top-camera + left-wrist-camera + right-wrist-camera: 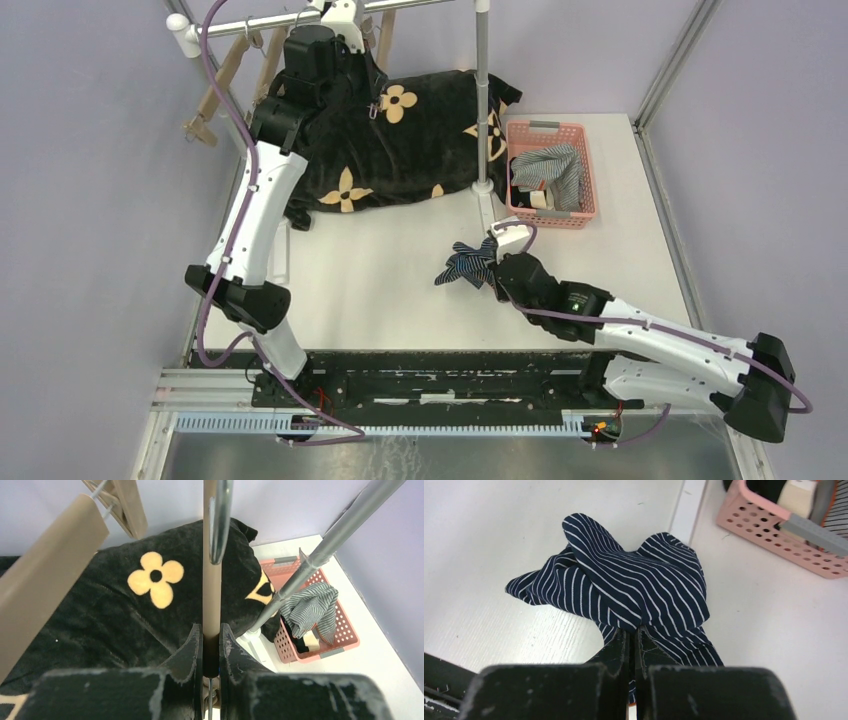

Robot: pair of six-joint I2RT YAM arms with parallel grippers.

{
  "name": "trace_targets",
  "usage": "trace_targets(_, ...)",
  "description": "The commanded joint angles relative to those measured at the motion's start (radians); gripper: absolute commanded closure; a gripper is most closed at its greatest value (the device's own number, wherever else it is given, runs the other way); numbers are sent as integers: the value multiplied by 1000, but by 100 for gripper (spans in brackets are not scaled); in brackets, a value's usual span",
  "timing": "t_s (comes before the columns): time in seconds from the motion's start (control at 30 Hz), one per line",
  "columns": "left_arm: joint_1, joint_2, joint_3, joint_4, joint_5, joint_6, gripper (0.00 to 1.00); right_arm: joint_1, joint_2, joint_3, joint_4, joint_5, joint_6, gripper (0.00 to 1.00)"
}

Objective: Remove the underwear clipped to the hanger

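Observation:
The navy underwear [465,265] with thin light stripes hangs bunched in the air over the middle of the white table, and my right gripper [492,270] is shut on its near edge. In the right wrist view its folds [634,580] spread out ahead of the right gripper [634,630]. My left gripper [342,18] is raised to the rail and shut on the tan bar of a hanger [212,590], which runs up from the left gripper [211,632]. Grey-white striped underwear [550,165] lies in the pink basket, with black underwear [300,642] under it.
The pink basket [590,180] stands at the back right. A big black cloth with tan flowers [400,140] lies below the metal rail [260,22]. The rack's upright pole [484,100] stands between cloth and basket. More wooden hangers [225,85] hang at the left.

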Motion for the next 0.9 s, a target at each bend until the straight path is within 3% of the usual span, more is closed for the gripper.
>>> trace_targets(0.0, 10, -50, 3, 90, -23, -48, 97, 1, -86, 26, -18, 150, -7, 99)
trace_targets(0.3, 28, -46, 15, 167, -65, -148, 97, 1, -173, 38, -78, 176, -4, 99)
trace_targets(0.53, 42, 70, 151, 58, 42, -150, 97, 1, -225, 33, -80, 182, -8, 99)
trace_targets(0.8, 48, 91, 114, 35, 94, -144, 95, 1, -254, 27, -81, 171, -13, 99)
trace_targets(0.87, 47, 71, 81, 42, 98, -142, 89, 1, -259, 28, -81, 172, -19, 99)
